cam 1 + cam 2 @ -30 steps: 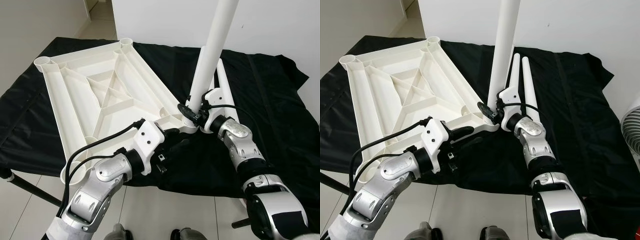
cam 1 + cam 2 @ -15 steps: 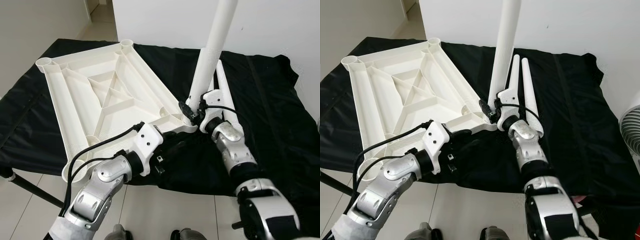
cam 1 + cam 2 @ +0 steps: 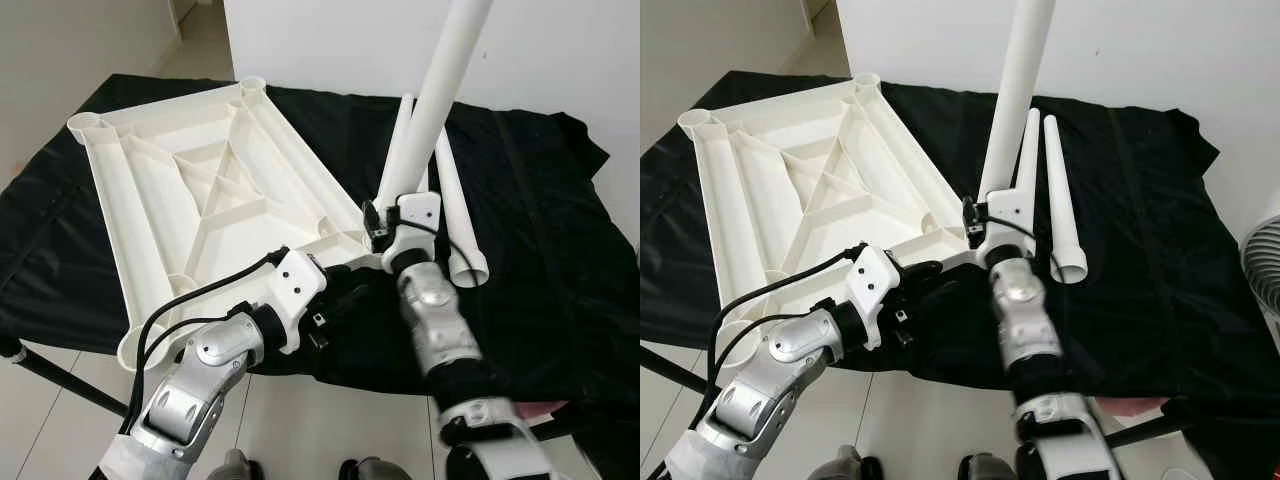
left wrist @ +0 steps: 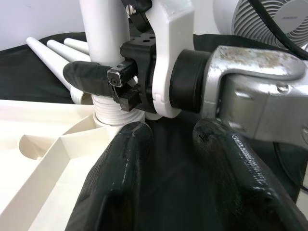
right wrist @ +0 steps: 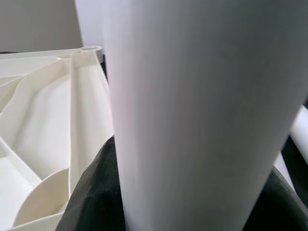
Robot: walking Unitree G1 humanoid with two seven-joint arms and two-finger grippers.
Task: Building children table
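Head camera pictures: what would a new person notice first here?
First, the tall white leg standing nearly upright at the near right corner of the upside-down white tabletop, with the right gripper shut on its base. Next, three spare legs lying on the black cloth, and the left gripper open by that corner.

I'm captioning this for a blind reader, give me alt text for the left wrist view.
The right gripper clamps a white table leg standing in a corner socket of the upturned white tabletop. Two black fingers frame the foreground; spare legs lie behind.
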